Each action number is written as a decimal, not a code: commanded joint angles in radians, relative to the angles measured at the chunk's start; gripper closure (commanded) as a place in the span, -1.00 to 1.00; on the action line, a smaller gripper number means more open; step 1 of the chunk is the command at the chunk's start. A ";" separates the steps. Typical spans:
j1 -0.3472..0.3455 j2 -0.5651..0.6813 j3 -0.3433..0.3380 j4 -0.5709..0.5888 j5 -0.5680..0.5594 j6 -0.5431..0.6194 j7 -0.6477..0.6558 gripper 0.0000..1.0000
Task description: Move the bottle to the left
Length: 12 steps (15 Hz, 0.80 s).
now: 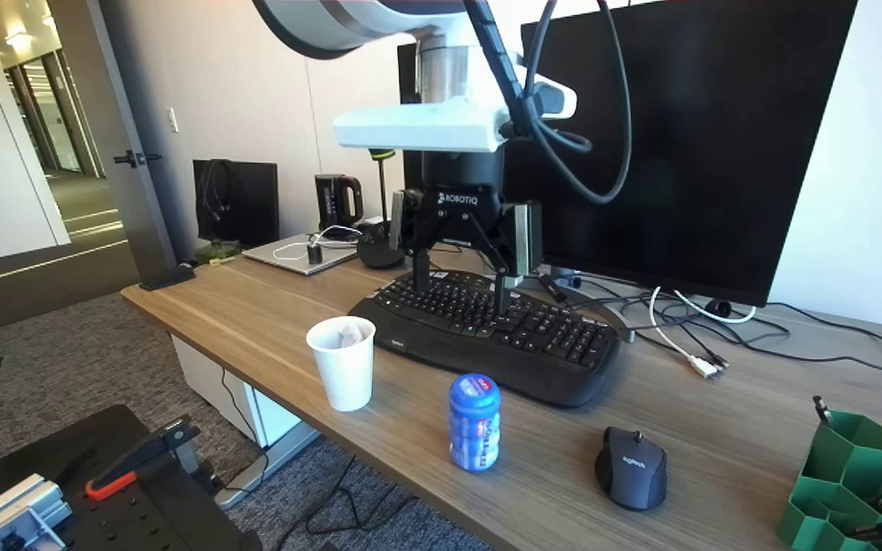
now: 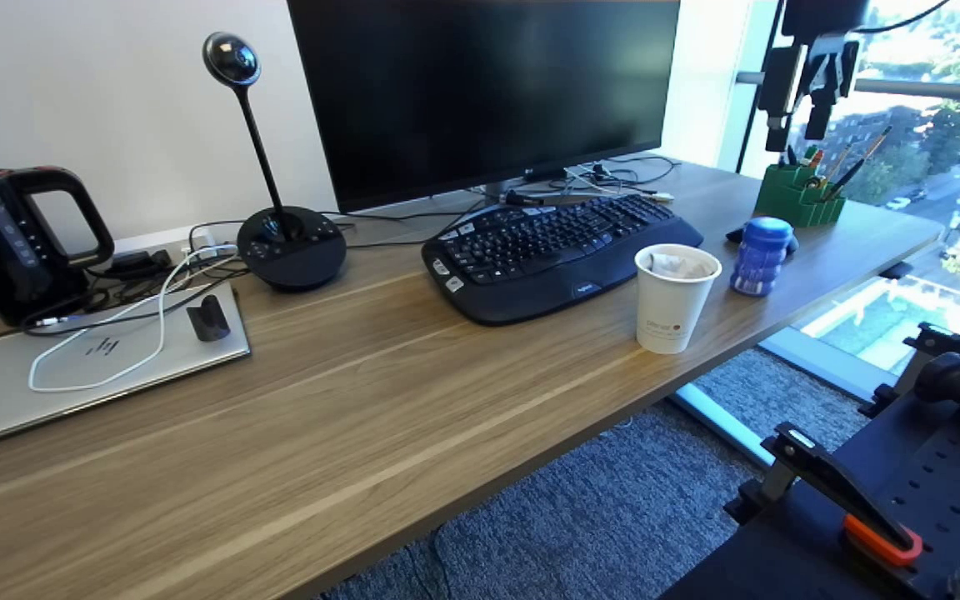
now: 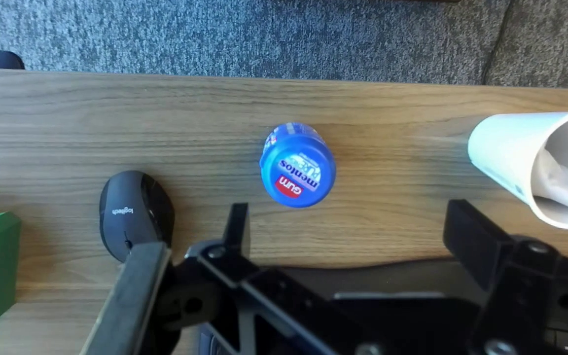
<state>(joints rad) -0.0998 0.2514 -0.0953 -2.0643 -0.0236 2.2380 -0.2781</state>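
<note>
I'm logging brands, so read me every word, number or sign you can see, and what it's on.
"ROBOTIQ" on the claw
"mentos" on the bottle
"PURE" on the bottle
"Gum" on the bottle
"logitech" on the mouse
"hp" on the laptop
Too small or blurred: the bottle's other print, marks on the cup, keyboard and monitor.

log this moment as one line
gripper: open, empty, above desk | bottle: upright on desk, not gripped | white cup: upright, apart from bottle
</note>
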 commanded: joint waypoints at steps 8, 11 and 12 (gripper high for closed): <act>-0.039 0.052 0.008 0.008 0.004 0.076 -0.005 -1.00; -0.042 0.062 0.011 0.008 -0.002 0.077 -0.020 -1.00; -0.043 0.066 0.012 0.010 -0.001 0.075 -0.022 -1.00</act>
<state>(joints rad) -0.1285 0.3060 -0.0960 -2.0641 -0.0238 2.3036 -0.2788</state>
